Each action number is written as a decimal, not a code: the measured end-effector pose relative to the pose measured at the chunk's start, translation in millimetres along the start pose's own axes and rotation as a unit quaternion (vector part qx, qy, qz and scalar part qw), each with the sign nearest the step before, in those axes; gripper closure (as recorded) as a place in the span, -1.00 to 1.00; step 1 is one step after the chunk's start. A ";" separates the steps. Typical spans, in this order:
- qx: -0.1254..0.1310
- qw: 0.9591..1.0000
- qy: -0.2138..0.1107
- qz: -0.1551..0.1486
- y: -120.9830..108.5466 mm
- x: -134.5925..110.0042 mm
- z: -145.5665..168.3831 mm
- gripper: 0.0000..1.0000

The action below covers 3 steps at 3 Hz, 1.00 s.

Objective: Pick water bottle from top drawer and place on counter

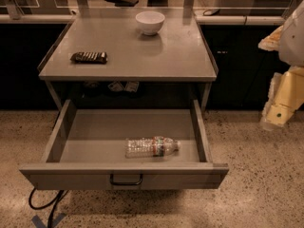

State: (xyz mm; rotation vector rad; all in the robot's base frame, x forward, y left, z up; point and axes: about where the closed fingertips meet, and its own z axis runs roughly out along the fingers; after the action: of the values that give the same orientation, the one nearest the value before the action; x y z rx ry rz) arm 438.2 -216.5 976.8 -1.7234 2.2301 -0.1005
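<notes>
The water bottle [152,147] is laid flat in the open top drawer [71,175], long side left-right w/ cap right, down & left of the claw [273,118], which is open.

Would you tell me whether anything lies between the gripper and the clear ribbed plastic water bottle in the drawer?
Only the right wall of the grey metal top drawer; the gripper hangs outside it, and nothing covers the water bottle.

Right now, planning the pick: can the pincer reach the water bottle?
Probably yes: the top drawer is open, the water bottle lies uncovered inside, and the pincer hangs at the view's right, nothing between.
</notes>
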 end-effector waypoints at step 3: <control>0.019 0.998 -0.052 0.015 -25.4 -9.4 39.8 -1.00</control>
State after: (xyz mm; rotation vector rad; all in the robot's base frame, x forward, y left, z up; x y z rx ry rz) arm 475.6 -208.9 947.4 -1.6354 2.1647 -0.0443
